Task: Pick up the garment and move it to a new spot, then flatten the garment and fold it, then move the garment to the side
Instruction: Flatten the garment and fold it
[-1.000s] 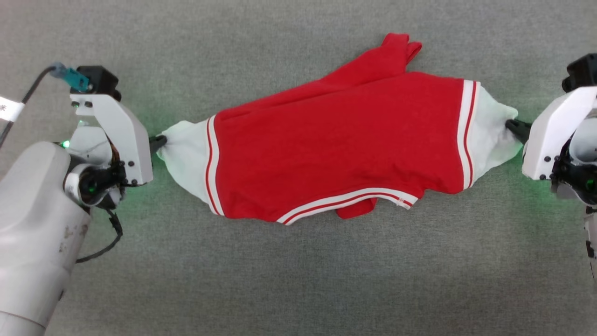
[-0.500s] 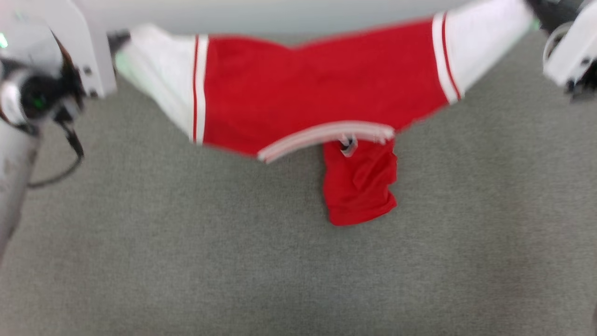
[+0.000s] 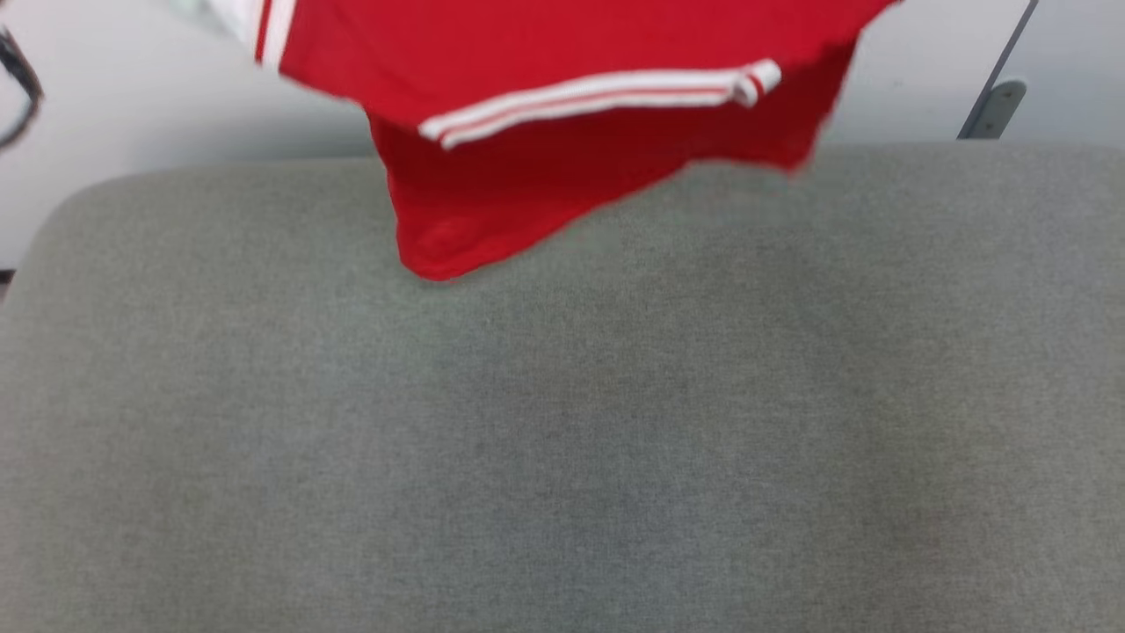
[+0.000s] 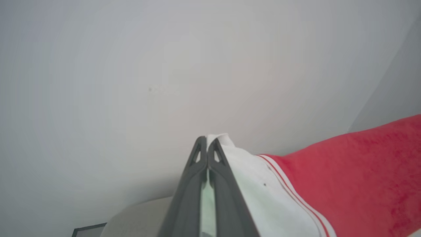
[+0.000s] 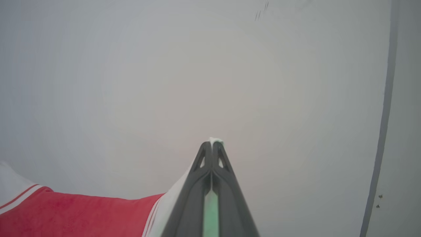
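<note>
- Grey woven fabric surface (image 3: 562, 440) fills the lower head view, with a rounded far-left corner and a far edge running across the upper part.
- Pale plain wall (image 3: 132, 105) sits beyond that edge. A grey metal strut (image 3: 991, 105) is at upper right and a loop of dark cable (image 3: 19, 83) at the left border.
- In the right wrist view, a thin dark vertical strip (image 5: 383, 115) runs down the wall.
- In the left wrist view, a dark frame corner (image 4: 88, 228) is at the bottom.
- The garment (image 3: 571, 44) is red and hangs at the top of the head view over the far edge, its top cut off by the frame. The lowest red flap droops in front of the surface edge (contact with the surface unclear).
- White-and-red stripe trim (image 3: 598, 92) crosses the garment. Its folded right end is too blurred to read.
- Left gripper (image 4: 207, 144): fingers pressed together, clamped on the white sleeve end (image 4: 250, 184) and aimed at the wall. Red cloth trails off to the right.
- Right gripper (image 5: 212, 146): fingers together with a white cloth tip pinched between them, also facing the wall. Red cloth trails off to the lower left.
</note>
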